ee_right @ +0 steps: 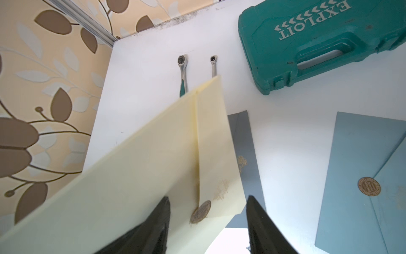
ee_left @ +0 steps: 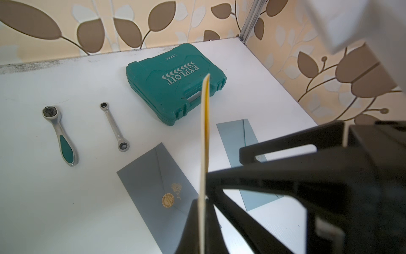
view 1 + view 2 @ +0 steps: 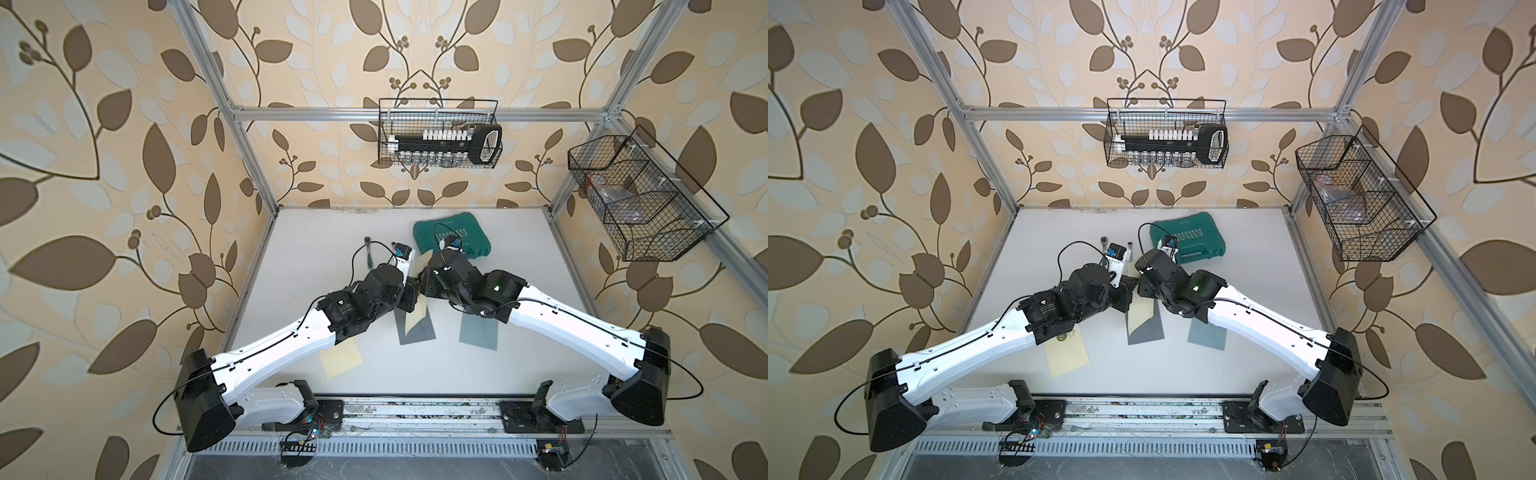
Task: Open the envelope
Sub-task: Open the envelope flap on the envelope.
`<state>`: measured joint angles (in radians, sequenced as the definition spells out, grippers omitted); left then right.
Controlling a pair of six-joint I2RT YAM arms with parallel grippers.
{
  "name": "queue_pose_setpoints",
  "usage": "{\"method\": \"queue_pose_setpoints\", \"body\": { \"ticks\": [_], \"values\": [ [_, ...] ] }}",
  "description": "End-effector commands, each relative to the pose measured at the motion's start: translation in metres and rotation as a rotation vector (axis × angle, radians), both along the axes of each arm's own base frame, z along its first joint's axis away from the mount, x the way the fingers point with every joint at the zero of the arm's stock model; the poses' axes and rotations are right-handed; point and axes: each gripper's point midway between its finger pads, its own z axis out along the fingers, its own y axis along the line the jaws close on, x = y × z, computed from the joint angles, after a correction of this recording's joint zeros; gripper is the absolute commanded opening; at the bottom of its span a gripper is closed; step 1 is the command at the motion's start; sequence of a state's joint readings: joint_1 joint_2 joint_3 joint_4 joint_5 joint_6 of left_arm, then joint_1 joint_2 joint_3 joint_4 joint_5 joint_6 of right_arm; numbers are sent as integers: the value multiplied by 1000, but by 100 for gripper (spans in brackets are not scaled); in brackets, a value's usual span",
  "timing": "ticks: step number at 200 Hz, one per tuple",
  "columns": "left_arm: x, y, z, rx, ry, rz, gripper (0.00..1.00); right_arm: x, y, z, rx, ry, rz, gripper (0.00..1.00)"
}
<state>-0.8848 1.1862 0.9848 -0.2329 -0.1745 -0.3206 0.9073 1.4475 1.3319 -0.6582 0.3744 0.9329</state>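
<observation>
Top views: both arms meet over the middle of the white table [image 3: 332, 249], a cream envelope [image 3: 422, 264] raised between their wrists, the fingers hidden from here. Left wrist view: my left gripper [image 2: 201, 204] pinches one edge of the cream envelope, which stands edge-on above a dark grey envelope [image 2: 149, 176]; a ratchet [image 2: 59, 134], a wrench [image 2: 114, 126] and a green tool case [image 2: 173, 83] lie beyond. Right wrist view: my right gripper [image 1: 207, 204] holds its jaws spread either side of the flap tip and gold seal [image 1: 200, 212], touching neither, as far as I can tell. A blue-grey envelope [image 1: 362, 165] lies flat nearby.
</observation>
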Motion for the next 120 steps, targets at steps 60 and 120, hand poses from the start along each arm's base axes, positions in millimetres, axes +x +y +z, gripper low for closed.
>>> {"method": "queue_pose_setpoints", "body": {
  "ticks": [60, 120],
  "values": [
    [-8, -4, 23, -72, -63, -40, 0, 5, -10, -22, -85, 82, -81, 51],
    [-10, -5, 23, -76, -64, -53, 0, 7, -11, -28, -101, 101, -79, 49]
  ]
}}
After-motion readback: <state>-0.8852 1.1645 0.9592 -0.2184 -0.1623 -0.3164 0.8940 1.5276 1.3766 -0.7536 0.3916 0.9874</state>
